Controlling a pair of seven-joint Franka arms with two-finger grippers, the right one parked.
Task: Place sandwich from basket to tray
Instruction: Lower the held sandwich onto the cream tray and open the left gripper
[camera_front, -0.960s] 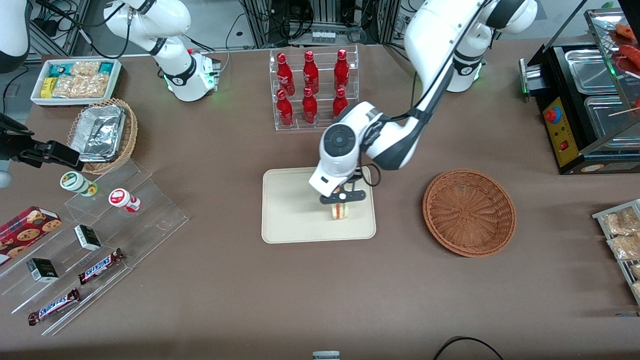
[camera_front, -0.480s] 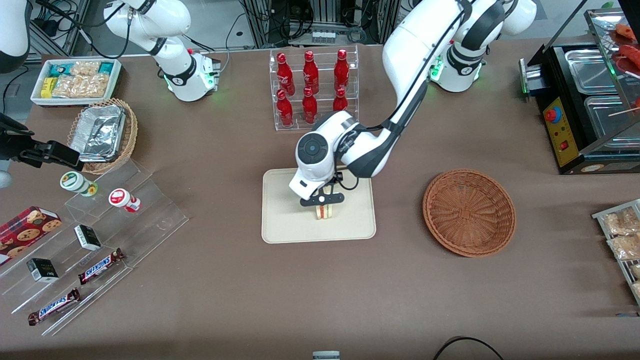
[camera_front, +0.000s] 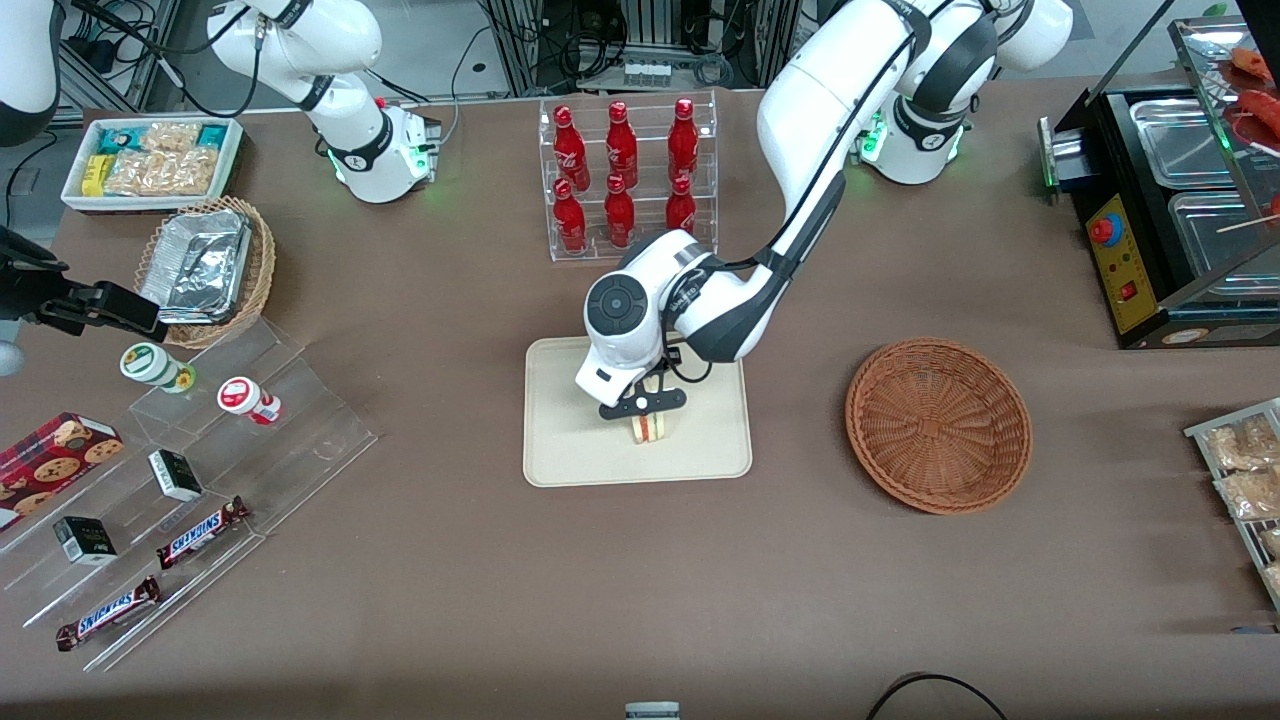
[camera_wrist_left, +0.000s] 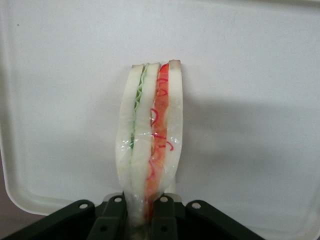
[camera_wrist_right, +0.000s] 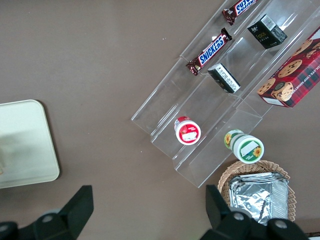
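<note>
While your gripper is pinching the sandwich, it is hovering low over the tray.
You are seeing the wedge clamped edge-up between the fingers; the basket is sitting well apart.

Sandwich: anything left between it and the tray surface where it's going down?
Nothing visible. The gripper is shut on the sandwich, which is directly over the tray; the wrist view shows only bare tray around the sandwich. The basket sits apart, toward the working arm's end.
</note>
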